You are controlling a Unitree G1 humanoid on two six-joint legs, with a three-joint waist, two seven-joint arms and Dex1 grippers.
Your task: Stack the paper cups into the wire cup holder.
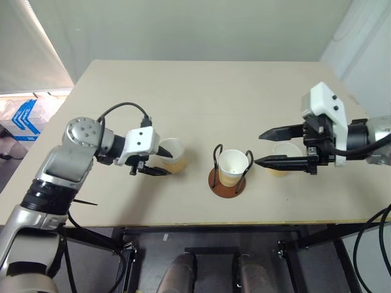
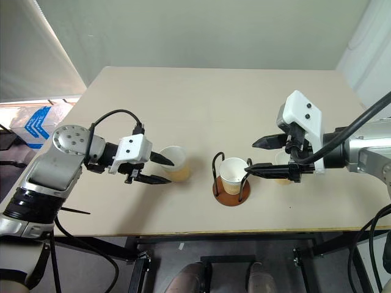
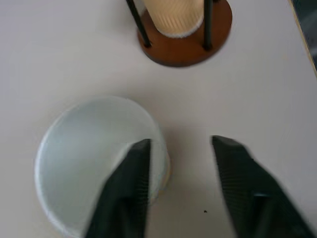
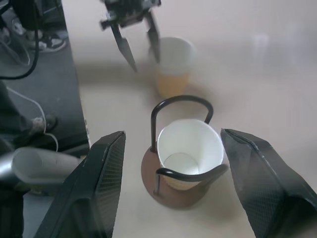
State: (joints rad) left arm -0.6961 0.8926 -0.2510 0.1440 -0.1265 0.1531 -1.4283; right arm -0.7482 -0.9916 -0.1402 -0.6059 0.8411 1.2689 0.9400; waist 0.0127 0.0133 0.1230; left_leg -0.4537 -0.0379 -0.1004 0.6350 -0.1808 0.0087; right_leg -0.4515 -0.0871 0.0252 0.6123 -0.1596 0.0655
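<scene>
While one paper cup already sits upright between the two black wire loops of the wire cup holder, the cup that matters for the coming move is the left-hand cup, which stands upright on the table, mouth up, with its long axis vertical and so at a slant to the down-slanting fingers that reach for it. The left gripper straddles this cup's near wall: in the left wrist view one finger lies inside the mouth against the rim, while the other finger stands outside, apart from the wall, so the jaws are parted about the rim and no grip can yet be read. From these fingers the holder lies straight ahead and close by, on the far side of the cup. The left arm is judged the nearer one for this cup; once the fingers pinch the wall, a lift clear of the loops and a short carry toward the holder would be needed to nest it in the seated cup. The right gripper hovers on the holder's other side with its fingers spread and nothing between them; a third cup stands on the table just beside and partly behind its lower finger.
</scene>
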